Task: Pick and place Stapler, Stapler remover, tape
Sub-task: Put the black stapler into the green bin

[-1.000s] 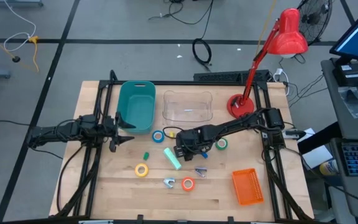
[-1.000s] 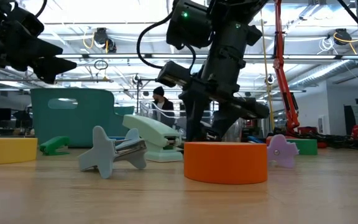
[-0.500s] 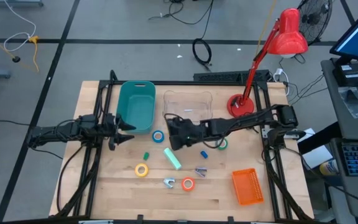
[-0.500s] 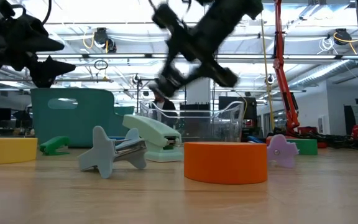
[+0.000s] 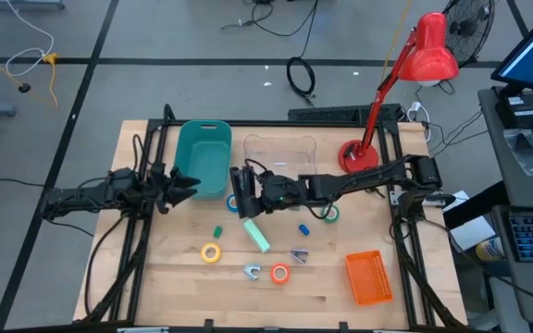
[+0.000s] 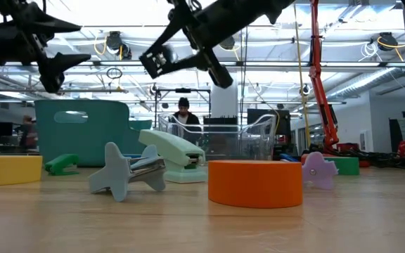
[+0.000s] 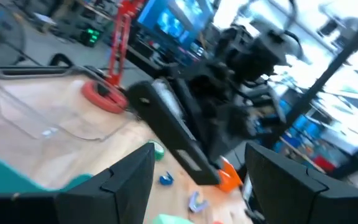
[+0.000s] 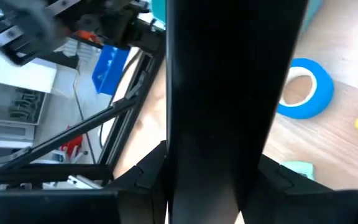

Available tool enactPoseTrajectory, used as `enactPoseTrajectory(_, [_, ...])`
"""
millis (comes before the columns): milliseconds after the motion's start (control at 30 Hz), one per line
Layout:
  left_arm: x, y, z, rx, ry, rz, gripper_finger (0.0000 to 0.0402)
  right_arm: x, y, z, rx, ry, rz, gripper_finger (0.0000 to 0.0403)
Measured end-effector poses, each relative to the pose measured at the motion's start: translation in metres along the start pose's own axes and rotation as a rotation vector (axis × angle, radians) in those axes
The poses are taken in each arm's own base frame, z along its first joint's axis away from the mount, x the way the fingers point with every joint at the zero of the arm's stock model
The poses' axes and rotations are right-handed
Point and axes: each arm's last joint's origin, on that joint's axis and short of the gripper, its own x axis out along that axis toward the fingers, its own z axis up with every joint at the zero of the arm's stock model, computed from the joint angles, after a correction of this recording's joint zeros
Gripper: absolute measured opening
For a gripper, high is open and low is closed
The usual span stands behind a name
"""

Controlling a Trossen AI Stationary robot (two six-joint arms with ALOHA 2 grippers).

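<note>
My right gripper hangs over the table's middle, just right of the teal bin, shut on a long black stapler. My left gripper stands open at the bin's left side and holds nothing. On the table lie the blue tape, yellow tape, orange tape and green tape. A mint stapler and small staple removers, green, blue, purple and grey, lie there too. My right gripper pinches the black stapler between its two fingers, which lie across the stapler's long body. They come from the table's right side, slanting a little downward. The stapler is lifted clear of the table and tilted.
A clear container stands right of the teal bin at the far side. A red desk lamp stands at the far right and an orange basket at the near right. Bare wood lies along the near edge.
My right gripper has risen from the table with the black stapler, gone left toward the teal bin, and tipped from pointing down to a slant. The stapler is now lifted clear. My left gripper has rolled about its own axis in place.
</note>
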Motion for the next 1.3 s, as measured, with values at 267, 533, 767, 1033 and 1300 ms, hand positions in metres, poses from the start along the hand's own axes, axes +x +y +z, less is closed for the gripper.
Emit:
enactPoseTrajectory(267, [0.000, -0.001, 0.004, -0.081, -0.060, 0.016, 0.0253, -0.004, 0.011, 0.018, -0.066, -0.056, 0.001, 0.0130])
enactPoseTrajectory(533, [-0.001, -0.005, 0.011, -0.106, -0.147, -0.011, 0.0253, -0.015, 0.028, 0.045, -0.186, -0.099, -0.020, 0.0130])
enactPoseTrajectory(767, [-0.001, -0.006, 0.014, -0.115, -0.198, 0.000, 0.0253, -0.021, 0.041, 0.060, -0.277, -0.197, -0.010, 0.0130])
enactPoseTrajectory(1033, [0.011, -0.012, 0.023, -0.148, -0.280, -0.067, 0.0253, -0.001, 0.041, 0.058, -0.294, -0.203, 0.091, 0.0130])
enactPoseTrajectory(1300, [0.035, -0.024, 0.034, -0.143, -0.207, -0.056, 0.0253, 0.024, 0.031, 0.050, -0.239, -0.140, 0.146, 0.0130])
